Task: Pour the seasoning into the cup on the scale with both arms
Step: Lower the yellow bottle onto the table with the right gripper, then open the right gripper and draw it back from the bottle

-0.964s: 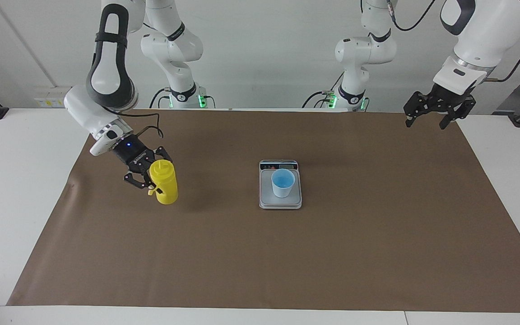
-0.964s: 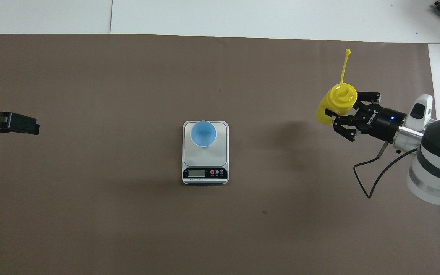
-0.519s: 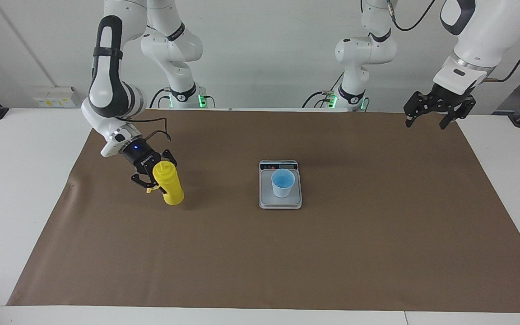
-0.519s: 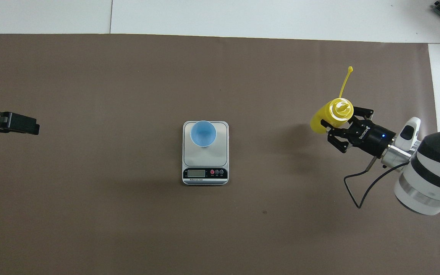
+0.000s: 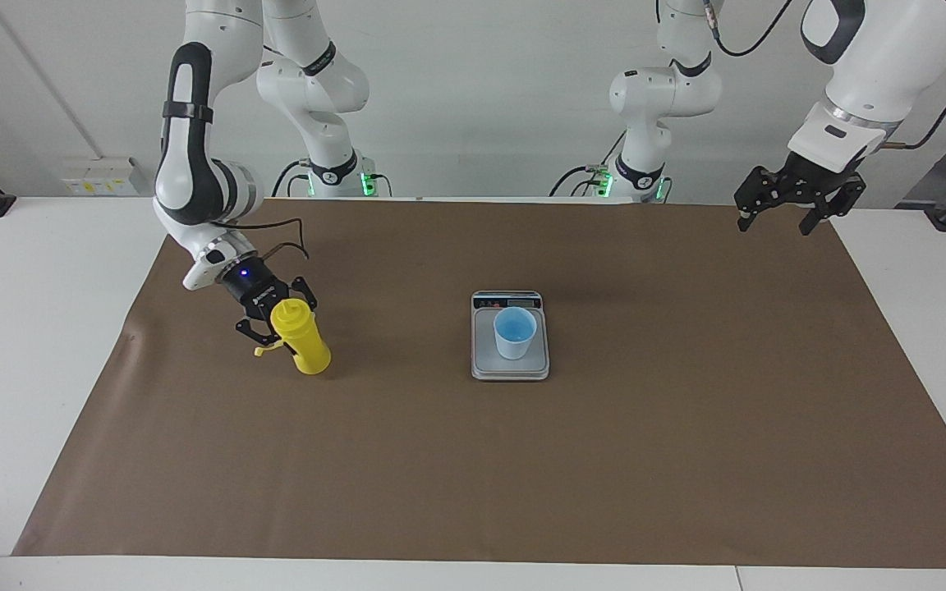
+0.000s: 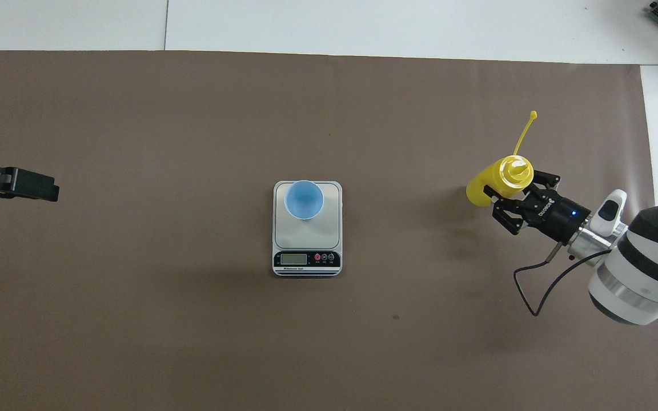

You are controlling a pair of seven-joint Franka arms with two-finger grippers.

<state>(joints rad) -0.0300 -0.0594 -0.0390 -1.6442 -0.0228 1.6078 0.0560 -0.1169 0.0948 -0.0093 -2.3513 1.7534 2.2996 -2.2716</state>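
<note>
The yellow seasoning bottle (image 5: pixel 302 343) leans over the brown mat toward the right arm's end of the table, its tethered cap hanging loose. My right gripper (image 5: pixel 276 318) is shut on the bottle just under its domed top; the overhead view shows this gripper (image 6: pixel 520 197) and the bottle (image 6: pixel 492 181) too. The pale blue cup (image 5: pixel 515 332) stands on the silver scale (image 5: pixel 483 366) at the table's middle; the cup (image 6: pixel 304 199) sits on the half of the scale (image 6: pixel 306 240) farther from the robots. My left gripper (image 5: pixel 774 220) waits open in the air over the mat's corner.
A brown paper mat (image 5: pixel 604 460) covers most of the white table. The scale's dark display strip (image 6: pixel 306 260) faces the robots. The left gripper's tip (image 6: pixel 49 192) shows at the overhead view's edge.
My right gripper has come down and a little toward the robots with the bottle in it. The left arm, cup and scale have not moved.
</note>
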